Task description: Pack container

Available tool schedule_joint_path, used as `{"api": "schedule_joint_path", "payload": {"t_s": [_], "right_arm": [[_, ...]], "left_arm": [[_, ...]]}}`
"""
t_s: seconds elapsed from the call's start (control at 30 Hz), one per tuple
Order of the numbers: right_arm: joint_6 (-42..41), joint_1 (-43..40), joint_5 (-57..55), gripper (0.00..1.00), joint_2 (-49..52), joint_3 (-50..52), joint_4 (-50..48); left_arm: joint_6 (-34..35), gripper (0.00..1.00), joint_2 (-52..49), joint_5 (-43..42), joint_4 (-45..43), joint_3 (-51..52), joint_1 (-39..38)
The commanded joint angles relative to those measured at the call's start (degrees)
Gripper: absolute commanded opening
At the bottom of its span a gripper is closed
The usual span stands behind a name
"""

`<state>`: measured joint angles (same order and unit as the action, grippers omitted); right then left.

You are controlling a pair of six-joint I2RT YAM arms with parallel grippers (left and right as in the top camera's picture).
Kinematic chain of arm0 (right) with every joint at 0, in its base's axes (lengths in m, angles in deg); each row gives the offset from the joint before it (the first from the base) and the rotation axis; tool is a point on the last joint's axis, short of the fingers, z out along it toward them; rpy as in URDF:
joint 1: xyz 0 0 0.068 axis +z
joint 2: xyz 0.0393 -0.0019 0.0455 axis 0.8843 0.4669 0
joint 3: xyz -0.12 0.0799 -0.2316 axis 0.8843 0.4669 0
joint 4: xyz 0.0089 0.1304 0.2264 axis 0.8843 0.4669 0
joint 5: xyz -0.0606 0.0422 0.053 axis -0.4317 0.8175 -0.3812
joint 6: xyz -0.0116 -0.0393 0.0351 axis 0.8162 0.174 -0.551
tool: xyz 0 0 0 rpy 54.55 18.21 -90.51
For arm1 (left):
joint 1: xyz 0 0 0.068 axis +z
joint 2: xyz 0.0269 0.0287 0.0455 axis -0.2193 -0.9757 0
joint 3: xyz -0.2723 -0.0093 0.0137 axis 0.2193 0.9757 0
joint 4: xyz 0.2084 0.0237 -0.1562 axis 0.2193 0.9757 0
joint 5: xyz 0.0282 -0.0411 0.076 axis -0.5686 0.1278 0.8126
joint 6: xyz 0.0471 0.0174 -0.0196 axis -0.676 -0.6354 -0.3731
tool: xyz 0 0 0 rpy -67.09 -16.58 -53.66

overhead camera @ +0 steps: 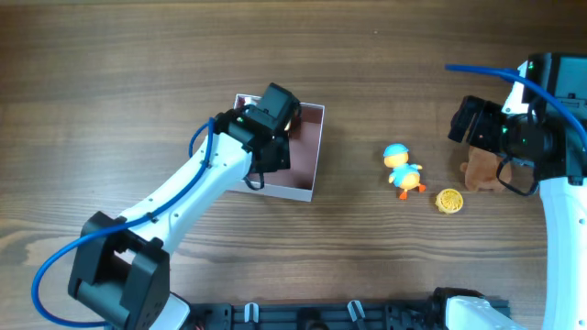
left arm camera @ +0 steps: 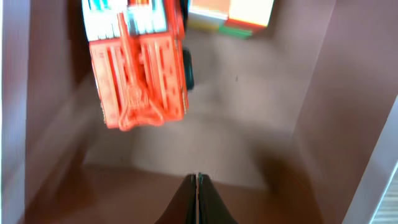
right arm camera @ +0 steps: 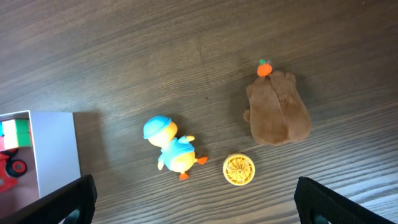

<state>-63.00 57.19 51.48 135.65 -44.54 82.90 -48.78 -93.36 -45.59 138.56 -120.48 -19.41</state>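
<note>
The container (overhead camera: 310,154) is a shallow white-walled box with a dusty pink inside, left of centre. My left gripper (left arm camera: 197,182) is shut and empty inside it, above the pink floor (left arm camera: 249,118). An orange toy truck (left arm camera: 138,62) and a coloured block (left arm camera: 231,14) lie in the container ahead of the fingers. My right gripper (right arm camera: 196,202) is open wide above the table at the right. Below it lie a duck toy with a blue cap (right arm camera: 170,147), a yellow round disc (right arm camera: 239,170) and a brown plush (right arm camera: 278,110).
The duck (overhead camera: 403,170), disc (overhead camera: 449,201) and plush (overhead camera: 479,170) lie on the wooden table right of the container. The container's white wall shows at the left edge of the right wrist view (right arm camera: 53,146).
</note>
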Motion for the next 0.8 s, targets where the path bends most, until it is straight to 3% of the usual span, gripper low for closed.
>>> {"api": "schedule_joint_path", "payload": {"t_s": [0.0,0.2,0.5,0.77], "right_arm": [[0.3,-0.1,0.7,1.0,0.4,0.2,0.0],[0.3,-0.1,0.7,1.0,0.4,0.2,0.0],[0.4,-0.1,0.7,1.0,0.4,0.2,0.1],[0.3,-0.1,0.7,1.0,0.4,0.2,0.1]], "left_arm": [[-1.6,0.04,-3.2,0.4,-1.0,1.1,1.1],[-1.6,0.04,-8.2,2.0,-1.8,1.2,1.9],[-1.6,0.04,-9.1,13.0,-6.2,1.2,3.0],[-1.6,0.04,-9.1,14.6,-8.5,1.2,3.1]]}}
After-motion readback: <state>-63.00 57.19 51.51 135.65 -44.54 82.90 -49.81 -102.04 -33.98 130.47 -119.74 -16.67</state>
